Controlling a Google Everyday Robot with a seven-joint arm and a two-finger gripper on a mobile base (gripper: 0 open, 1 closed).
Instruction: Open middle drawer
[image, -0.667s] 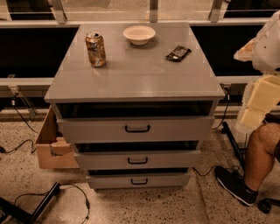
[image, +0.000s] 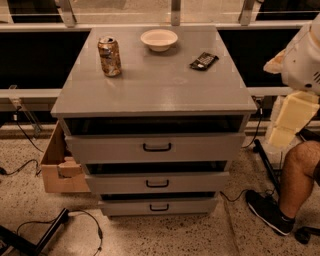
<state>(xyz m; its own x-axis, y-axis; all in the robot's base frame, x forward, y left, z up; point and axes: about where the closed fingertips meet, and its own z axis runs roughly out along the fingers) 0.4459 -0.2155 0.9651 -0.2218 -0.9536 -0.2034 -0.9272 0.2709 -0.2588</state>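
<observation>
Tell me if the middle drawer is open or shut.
Shut: the middle drawer shows no inside, its front in line with the top drawer. The gripper hangs at right, off the handle.

Three drawers (image: 157, 147) (image: 157, 183) (image: 159, 206), one can (image: 109, 56), one bowl (image: 159, 39), one dark packet (image: 204, 61), one end effector (image: 289, 122) at far right.

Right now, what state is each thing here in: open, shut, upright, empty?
middle drawer: looks shut, handle untouched.
top drawer: looks shut.
bottom drawer: looks shut.
can: upright.
bowl: upright, looks empty.
dark packet: lying flat.
claw: at the right edge beside the cabinet, clear of every handle.
</observation>
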